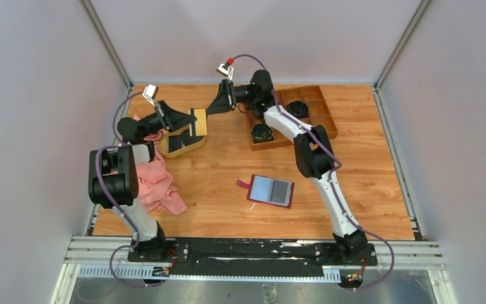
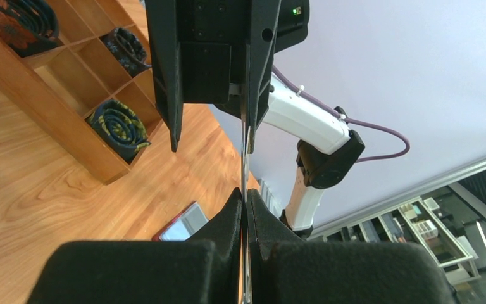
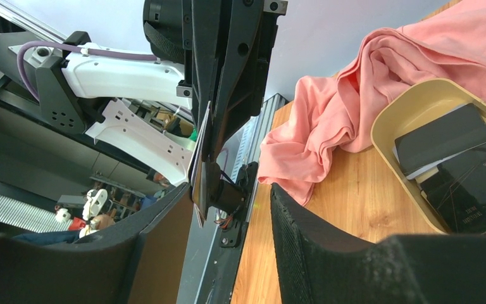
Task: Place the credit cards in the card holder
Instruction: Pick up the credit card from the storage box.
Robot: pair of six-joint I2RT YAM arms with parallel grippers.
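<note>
Credit card (image 1: 198,121) up in the air from the top camera, a gold-and-dark striped one, pinched in the left gripper (image 1: 190,120) just above the tan dish (image 1: 176,151), with the right gripper (image 1: 214,106) nose to nose with it. Card holder (image 1: 270,191) lies unfolded on the table (image 1: 228,158), near the middle and well apart from both grippers, its greyish pockets facing up. Pink cloth (image 1: 158,183) sits by the left arm, and the wooden compartment box (image 1: 326,126) behind the right arm. Over to the left wrist: its fingers (image 2: 224,218) are clamped tight on the card (image 2: 245,164), seen edge-on as a thin line. The far end reaches the right gripper (image 2: 212,142), whose fingers stand spread apart, the card running close along one of them; contact, I cannot tell. Rolled neckties (image 2: 119,126) lie in some of the box's compartments. Right wrist now: its own fingers (image 3: 329,253) are wide apart, the card (image 3: 197,171) standing between them, and more dark cards (image 3: 443,136) lie in the dish.
</note>
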